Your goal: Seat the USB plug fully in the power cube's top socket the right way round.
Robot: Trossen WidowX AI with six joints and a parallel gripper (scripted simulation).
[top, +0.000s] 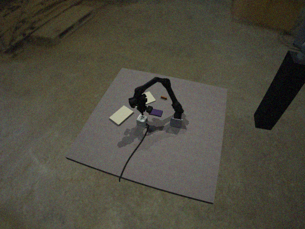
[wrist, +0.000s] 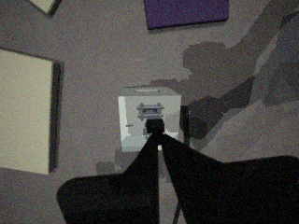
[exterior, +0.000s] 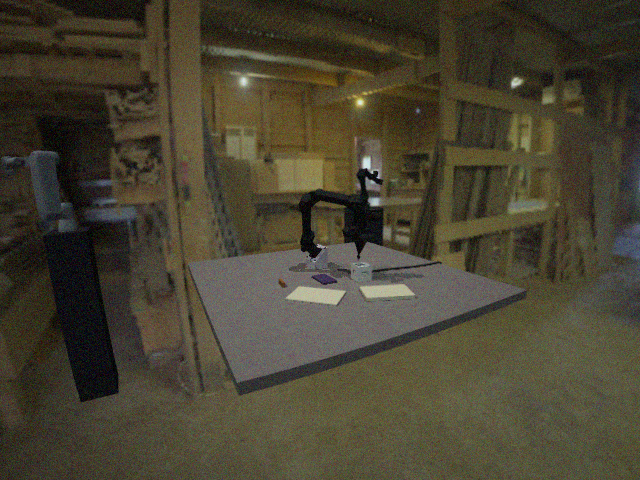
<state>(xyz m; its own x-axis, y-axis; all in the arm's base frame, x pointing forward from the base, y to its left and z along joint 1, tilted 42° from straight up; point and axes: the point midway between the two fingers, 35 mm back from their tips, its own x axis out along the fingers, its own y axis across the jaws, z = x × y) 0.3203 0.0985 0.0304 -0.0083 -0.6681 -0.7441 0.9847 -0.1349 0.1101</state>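
The white power cube [top: 142, 119] [exterior: 360, 271] [wrist: 130, 122] stands on the grey table near the arm's base. My gripper [top: 142, 113] [exterior: 358, 254] [wrist: 158, 139] points straight down over the cube's top and is shut on the small black USB plug [wrist: 154, 126]. In the wrist view the grey-framed socket [wrist: 149, 111] shows uncovered just beyond the plug. I cannot tell whether the plug's tip still touches the cube. A black cable [top: 130, 155] [exterior: 405, 267] runs from the cube to the table's edge.
Two cream pads [top: 121, 114] [top: 150, 97] [exterior: 315, 295] [exterior: 387, 291] [wrist: 23, 112] lie beside the cube. A purple card [top: 156, 112] [exterior: 324, 279] [wrist: 187, 11] and a small orange piece [top: 163, 97] [exterior: 282, 282] lie nearby. The arm's base [top: 176, 121] stands to the right. A black pillar [top: 278, 93] stands off the table.
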